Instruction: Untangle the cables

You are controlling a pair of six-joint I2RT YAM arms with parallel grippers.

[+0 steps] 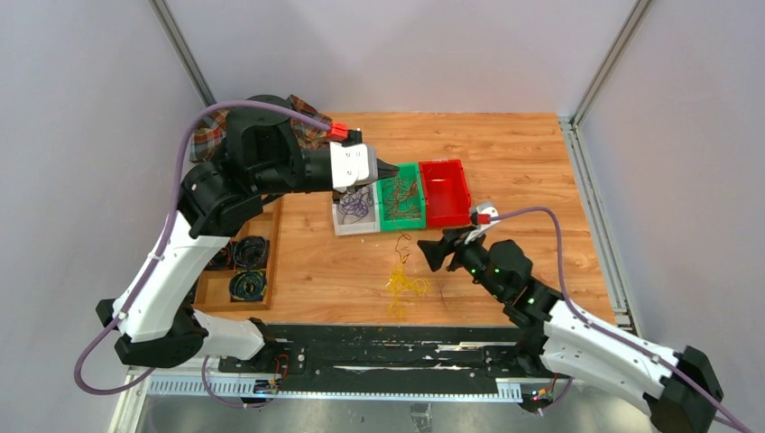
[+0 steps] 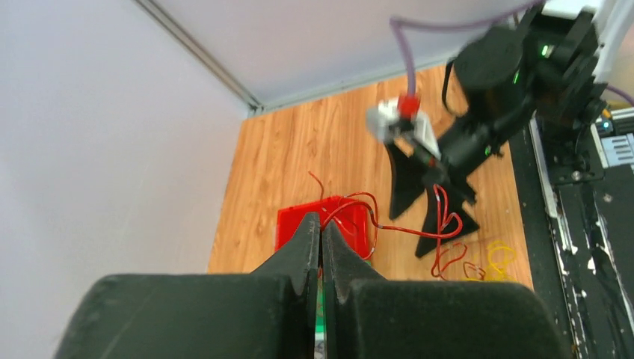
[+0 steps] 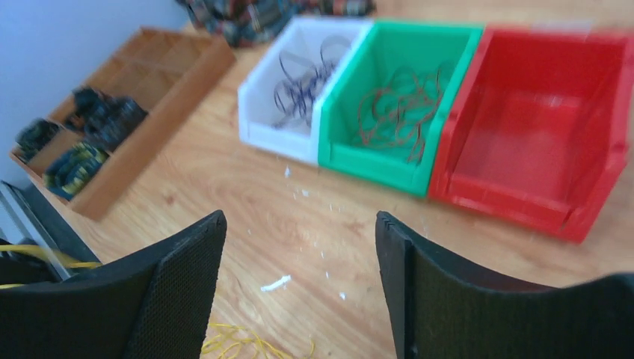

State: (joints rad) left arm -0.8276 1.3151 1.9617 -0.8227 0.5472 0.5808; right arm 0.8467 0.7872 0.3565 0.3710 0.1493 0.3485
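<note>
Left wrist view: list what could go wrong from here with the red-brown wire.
1. The red-brown wire trails from the shut left hand close past the open right hand. If it is pulled away, it may snag on those fingers.
2. Its loose loops hang near the yellow wires on the table and could catch on them.
</note>
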